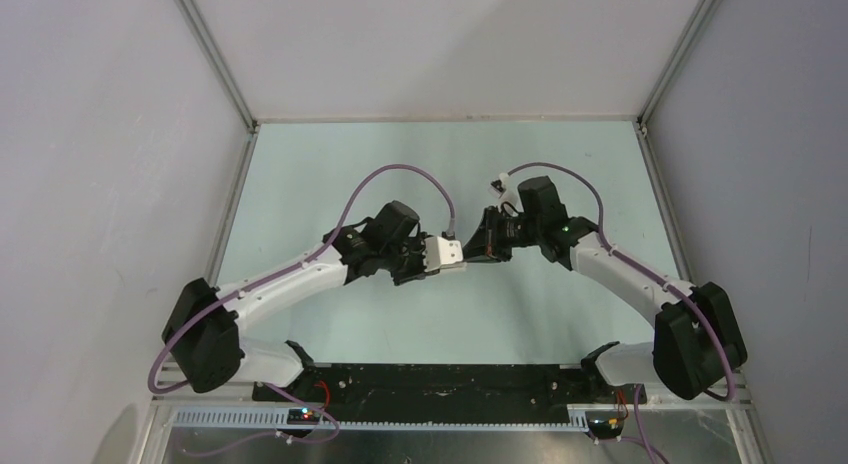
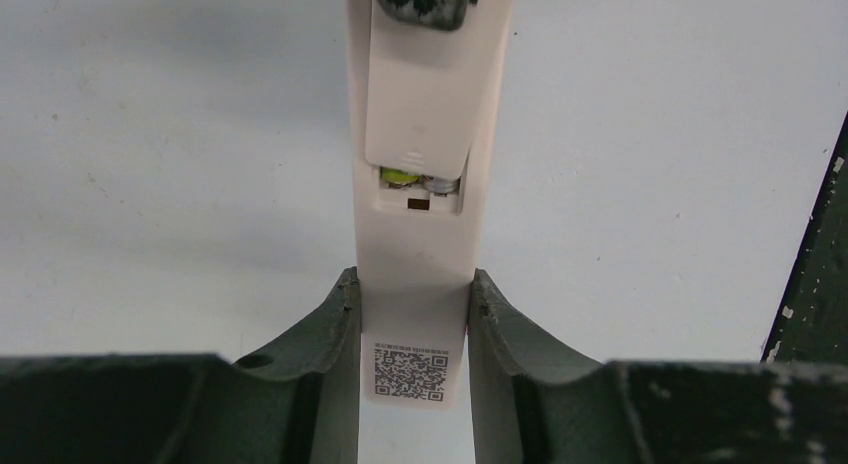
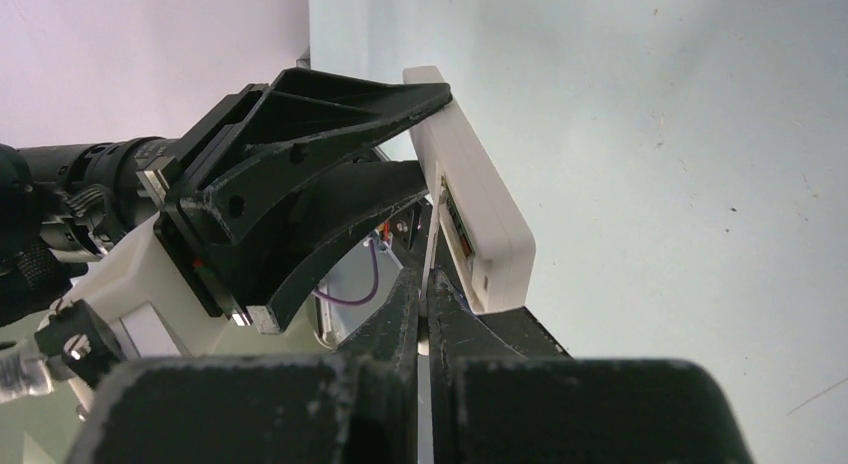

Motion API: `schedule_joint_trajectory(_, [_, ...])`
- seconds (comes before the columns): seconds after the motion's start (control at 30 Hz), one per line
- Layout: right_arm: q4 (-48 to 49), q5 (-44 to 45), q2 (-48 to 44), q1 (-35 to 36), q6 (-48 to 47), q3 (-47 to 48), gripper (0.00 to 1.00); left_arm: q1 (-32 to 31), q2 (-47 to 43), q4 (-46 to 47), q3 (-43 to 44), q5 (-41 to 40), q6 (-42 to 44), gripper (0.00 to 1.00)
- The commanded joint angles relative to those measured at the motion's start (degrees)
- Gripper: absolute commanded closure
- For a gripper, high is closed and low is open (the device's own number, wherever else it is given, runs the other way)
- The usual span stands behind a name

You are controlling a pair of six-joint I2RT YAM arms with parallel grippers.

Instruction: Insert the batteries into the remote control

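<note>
Slim white plastic remote control [image 2: 415, 264] is clamped across its width by the left hand [image 2: 413, 286], clear of the bench. Its long axis runs straight towards the right hand [image 3: 427, 279]. That hand is closed, tips on the flat white cover [image 2: 418, 94]. Two small batteries [image 2: 418, 180] are seated in the recess. The cover likely slides along that axis.

Pale green table [image 1: 330, 174], walled on three sides; black base plate [image 1: 440, 379] at its near edge
</note>
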Motion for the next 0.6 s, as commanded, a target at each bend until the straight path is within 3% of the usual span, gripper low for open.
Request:
schedule_joint_trajectory(0.0, [-1.89, -0.05, 1.92, 1.14, -1.71, 4.53, 1.0, -0.26, -2.95, 2.13, 0.55, -0.15, -0.3, 0.89])
schedule_joint_trajectory(0.57, [-7.11, 1.66, 5.52, 2.36, -3.63, 6.96, 1.0, -0.27, -3.02, 2.18, 1.04, -0.53, -0.03, 0.89])
